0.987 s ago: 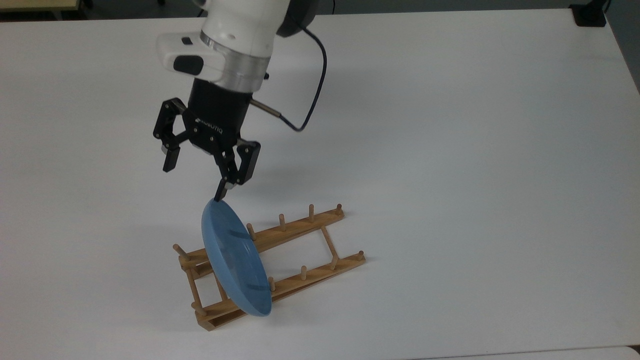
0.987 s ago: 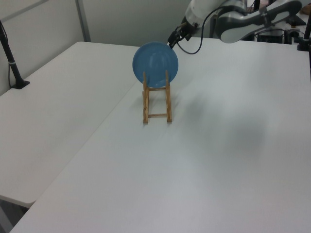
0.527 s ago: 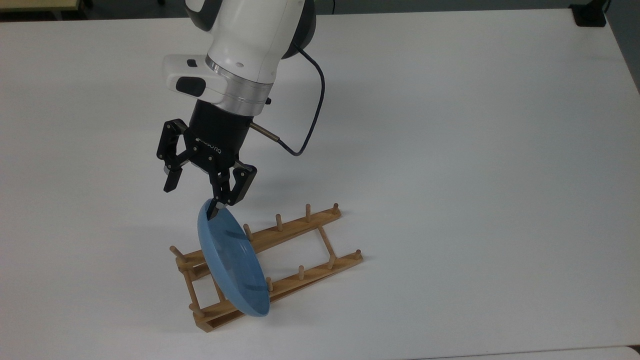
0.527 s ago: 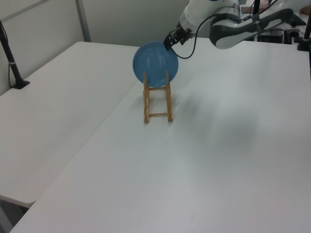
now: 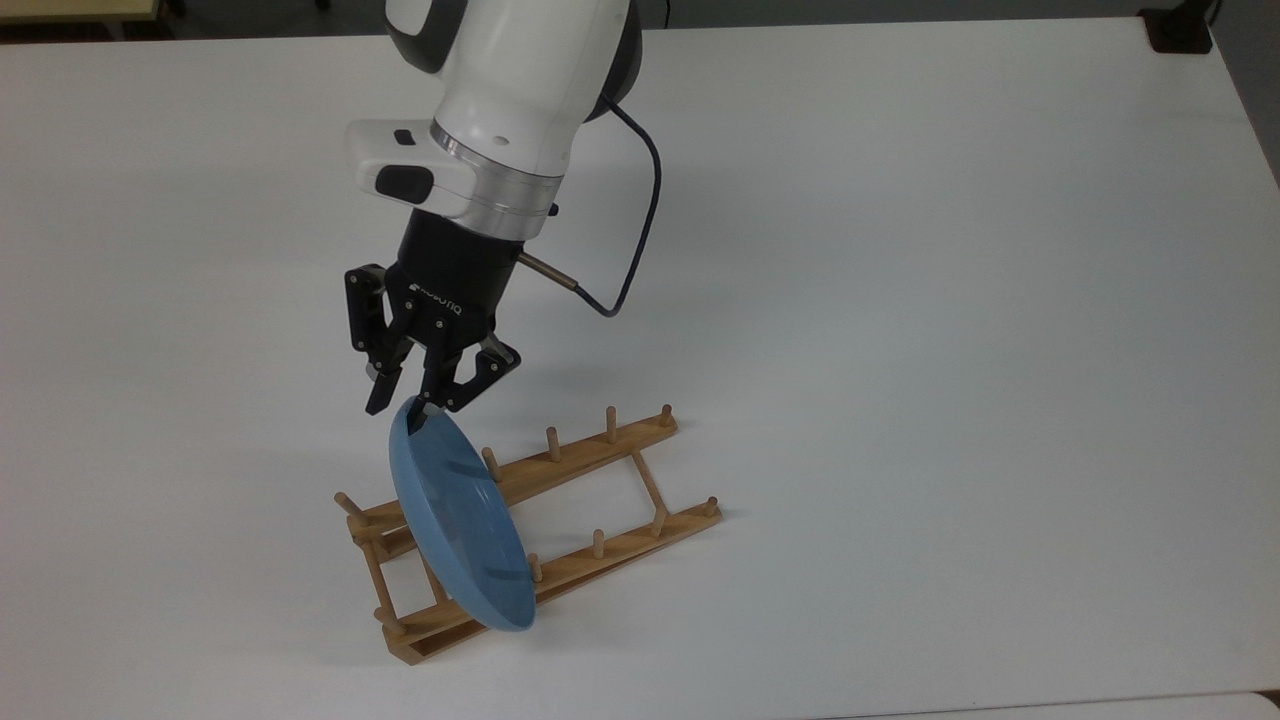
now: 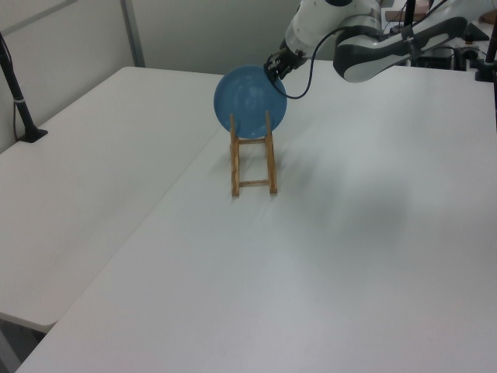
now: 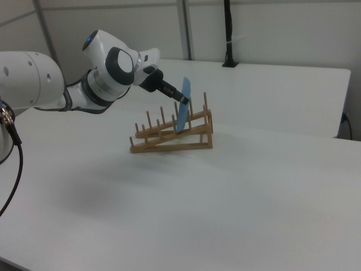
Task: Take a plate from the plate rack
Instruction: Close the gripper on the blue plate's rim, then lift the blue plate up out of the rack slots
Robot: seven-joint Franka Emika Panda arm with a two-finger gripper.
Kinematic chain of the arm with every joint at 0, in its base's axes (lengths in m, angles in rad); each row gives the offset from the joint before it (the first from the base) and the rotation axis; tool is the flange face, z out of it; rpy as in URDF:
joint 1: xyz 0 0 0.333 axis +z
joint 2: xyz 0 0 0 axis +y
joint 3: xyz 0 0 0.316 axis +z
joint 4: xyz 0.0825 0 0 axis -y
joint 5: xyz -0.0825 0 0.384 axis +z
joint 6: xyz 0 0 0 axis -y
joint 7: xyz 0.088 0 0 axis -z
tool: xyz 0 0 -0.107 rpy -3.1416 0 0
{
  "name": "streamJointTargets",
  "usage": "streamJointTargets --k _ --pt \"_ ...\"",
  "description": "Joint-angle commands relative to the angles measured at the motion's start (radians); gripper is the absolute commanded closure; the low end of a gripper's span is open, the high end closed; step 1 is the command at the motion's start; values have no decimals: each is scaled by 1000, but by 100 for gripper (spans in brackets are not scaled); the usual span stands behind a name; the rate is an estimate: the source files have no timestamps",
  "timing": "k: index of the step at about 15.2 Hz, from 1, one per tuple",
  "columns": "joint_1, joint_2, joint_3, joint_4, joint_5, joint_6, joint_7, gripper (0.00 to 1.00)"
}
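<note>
The plate stands on edge in the plate rack, slotted between the pegs near the end of the rack at the top view's left and leaning slightly. In the left view the plate shows its full round face above the rack; in the right view the plate is seen edge-on near the raised end of the rack. The gripper sits at the plate's upper rim, one finger on each side of it; its jaws are narrowly apart around the rim, and whether they already press on it cannot be told. The white arm slants down to the gripper from the top view's upper edge, with a dark cable looping beside the wrist. The rack rests on a white tabletop.
</note>
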Motion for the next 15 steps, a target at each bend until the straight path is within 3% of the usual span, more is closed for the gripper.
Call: streamJointTargets --k 1,8,11,15 --pt "18 7 -8 15 -34 7 28 88" --pt "15 -6 -6 15 -49 8 22 100" --pt "12 -30 -6 15 -43 8 22 100" --pt "7 -96 0 8 10 -2 24 100"
